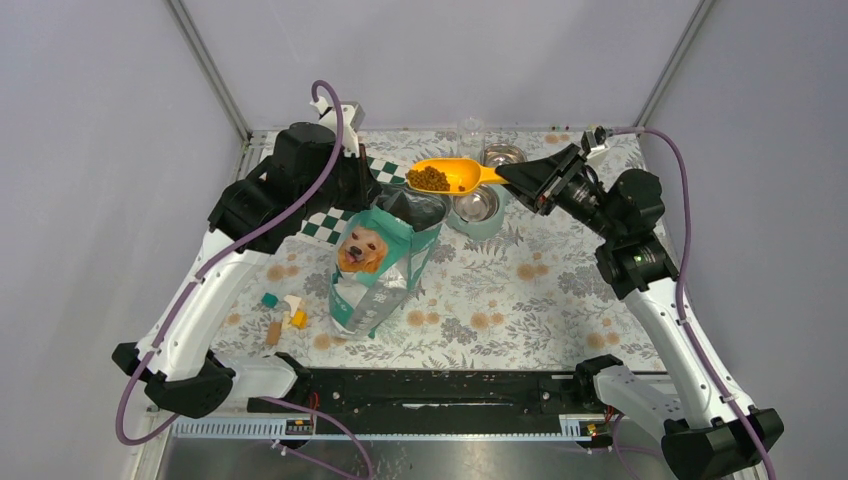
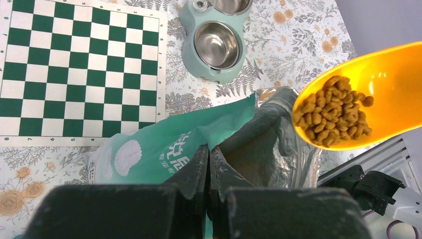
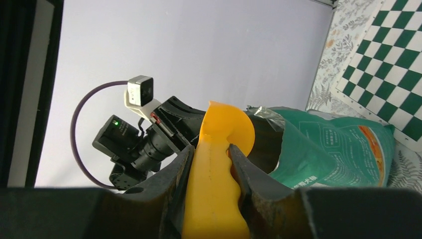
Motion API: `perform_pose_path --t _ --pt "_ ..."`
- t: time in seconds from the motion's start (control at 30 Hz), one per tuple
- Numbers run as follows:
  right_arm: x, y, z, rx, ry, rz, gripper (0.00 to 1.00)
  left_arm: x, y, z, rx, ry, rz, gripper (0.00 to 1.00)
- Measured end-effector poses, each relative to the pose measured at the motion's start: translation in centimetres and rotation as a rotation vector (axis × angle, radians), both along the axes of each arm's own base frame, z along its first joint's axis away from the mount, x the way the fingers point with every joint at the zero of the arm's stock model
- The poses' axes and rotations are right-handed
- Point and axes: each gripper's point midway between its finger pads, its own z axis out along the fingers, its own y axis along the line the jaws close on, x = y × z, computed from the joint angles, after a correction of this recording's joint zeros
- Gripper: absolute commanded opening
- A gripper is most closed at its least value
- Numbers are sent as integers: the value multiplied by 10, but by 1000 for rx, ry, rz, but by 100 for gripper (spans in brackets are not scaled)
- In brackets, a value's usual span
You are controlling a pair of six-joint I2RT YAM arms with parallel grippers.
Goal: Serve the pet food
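Note:
The pet food (image 1: 429,179) (image 2: 332,110) is a heap of brown kibble in an orange scoop (image 1: 455,172) (image 2: 393,89). The scoop hangs in the air over the open mouth of the teal bag (image 1: 375,270) (image 2: 164,149). My right gripper (image 1: 505,177) (image 3: 211,147) is shut on the scoop's handle (image 3: 219,189). My left gripper (image 1: 385,205) (image 2: 209,154) is shut on the bag's top rim and keeps the foil-lined mouth open. A teal feeder (image 1: 470,226) (image 2: 188,30) with two steel bowls, both holding no kibble, stands just right of the bag.
A green-and-white chessboard (image 1: 330,222) (image 2: 79,69) lies behind and left of the bag. Small toy blocks (image 1: 283,315) sit at the front left. A clear cup (image 1: 470,130) stands at the back edge. Grey walls close in the flowered table.

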Motion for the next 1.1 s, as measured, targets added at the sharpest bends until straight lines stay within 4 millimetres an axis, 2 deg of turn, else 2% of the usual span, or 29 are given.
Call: perform_pose_path --t 0.2,0.53,0.63,0.77,1.1 --pt "4 -4 11 68 -38 -32 0 1 4 1 -11 -1 16 0" --pt "18 -14 16 151 -40 -115 0 4 10 2 -21 -11 37 0" --pt "26 -22 12 153 -34 -159 0 5 11 2 -20 -11 42 0" --pt "46 -39 -12 140 3 -240 0 7 12 2 -26 -18 45 0" --pt "94 -83 -106 19 151 -412 0 7 9 0 -45 -24 29 0"
